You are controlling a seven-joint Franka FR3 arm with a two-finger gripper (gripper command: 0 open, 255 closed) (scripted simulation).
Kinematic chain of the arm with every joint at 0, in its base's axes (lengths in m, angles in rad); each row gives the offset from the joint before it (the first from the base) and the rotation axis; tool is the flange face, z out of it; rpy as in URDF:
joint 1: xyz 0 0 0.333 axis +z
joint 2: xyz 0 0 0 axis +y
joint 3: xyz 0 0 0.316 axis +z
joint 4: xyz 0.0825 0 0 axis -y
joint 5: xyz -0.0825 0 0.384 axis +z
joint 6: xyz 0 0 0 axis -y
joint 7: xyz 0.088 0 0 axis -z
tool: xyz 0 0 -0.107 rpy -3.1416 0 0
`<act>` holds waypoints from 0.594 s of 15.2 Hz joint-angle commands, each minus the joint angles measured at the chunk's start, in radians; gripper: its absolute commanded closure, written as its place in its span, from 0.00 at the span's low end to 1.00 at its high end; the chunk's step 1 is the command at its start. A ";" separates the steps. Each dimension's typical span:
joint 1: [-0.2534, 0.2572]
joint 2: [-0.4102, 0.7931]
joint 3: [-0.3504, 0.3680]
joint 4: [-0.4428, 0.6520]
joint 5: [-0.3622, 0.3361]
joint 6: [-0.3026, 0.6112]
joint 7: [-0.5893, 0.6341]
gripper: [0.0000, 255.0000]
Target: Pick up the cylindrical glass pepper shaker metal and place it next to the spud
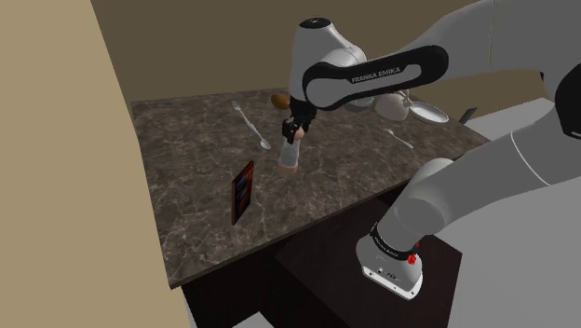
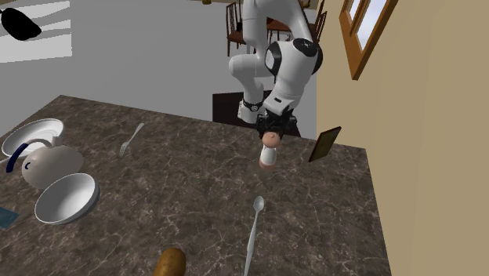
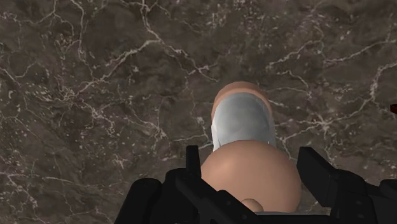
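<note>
Between the two black fingers [image 3: 316,170] sits a tan cap, and they close onto it from either side, so the gripper [image 3: 254,167] has the pepper shaker [image 3: 243,121] clamped. Its long axis runs down from the fingers toward the dark marbled counter [image 1: 186,149], close to upright; whether its base is clear of the stone I cannot tell. The body looks pale grey, with tan at both ends. Farther back on the counter, well apart, lies the spud [image 1: 278,99], just beyond a spoon [image 1: 249,123].
</note>
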 commanded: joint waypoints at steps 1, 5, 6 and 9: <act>0.001 -0.010 -0.002 0.017 0.003 -0.027 -0.007 1.00; 0.003 -0.029 -0.005 0.056 0.008 -0.085 -0.018 1.00; 0.003 -0.034 -0.005 0.067 0.010 -0.099 -0.020 1.00; 0.004 -0.044 -0.007 0.099 0.013 -0.141 -0.028 1.00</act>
